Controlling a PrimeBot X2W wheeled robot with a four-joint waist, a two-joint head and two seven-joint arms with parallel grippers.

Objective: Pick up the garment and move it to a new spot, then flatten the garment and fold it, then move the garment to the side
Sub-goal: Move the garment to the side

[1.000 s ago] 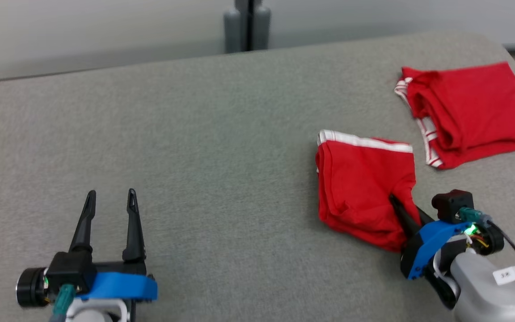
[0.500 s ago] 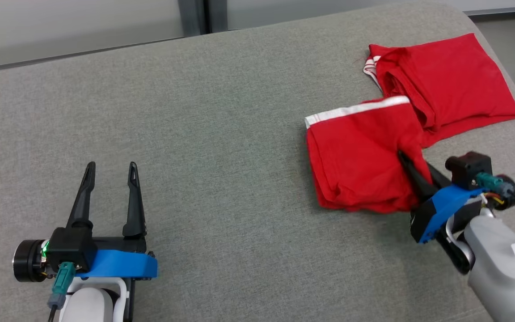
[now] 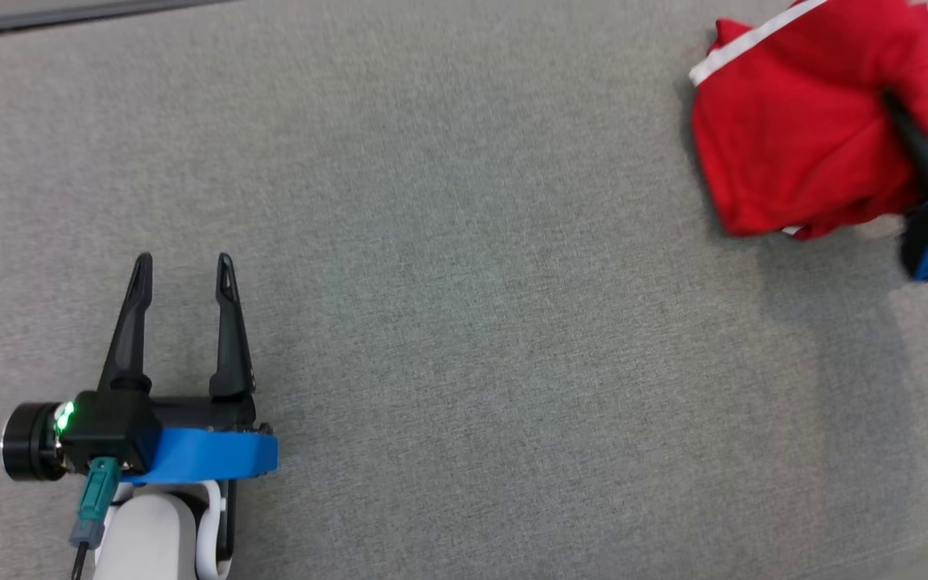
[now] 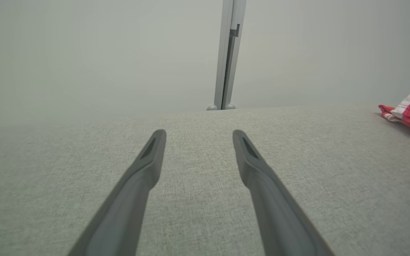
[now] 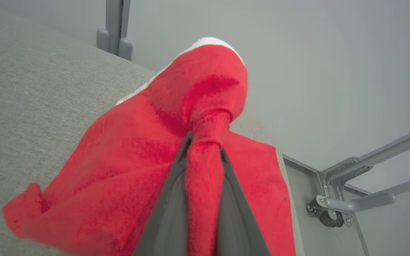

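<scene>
Grey woven tabletop (image 3: pixel 464 242), felt-like and flat. Garment (image 3: pixel 794 145): soft red knit with a white band, bunched at the table's far right corner, one fold lifted. Flat red cloth lies under it, possibly a separate piece; blur hides the join. Right gripper (image 5: pixel 204 144): fingers pinched tight on a twisted red fold. Left gripper (image 3: pixel 182 262): fingers parted, holding nothing, well apart from the garment. Pale post (image 4: pixel 228 53) stands behind the far edge.

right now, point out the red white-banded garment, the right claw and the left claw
red cloth garment with white band (image 3: pixel 786 137): head view, flat red middle
dark two-fingered right claw (image 5: pixel 205 142): right wrist view, between its tips, pinching the cloth
dark two-fingered left claw (image 3: pixel 184 262): head view, gap between its open tips
</scene>
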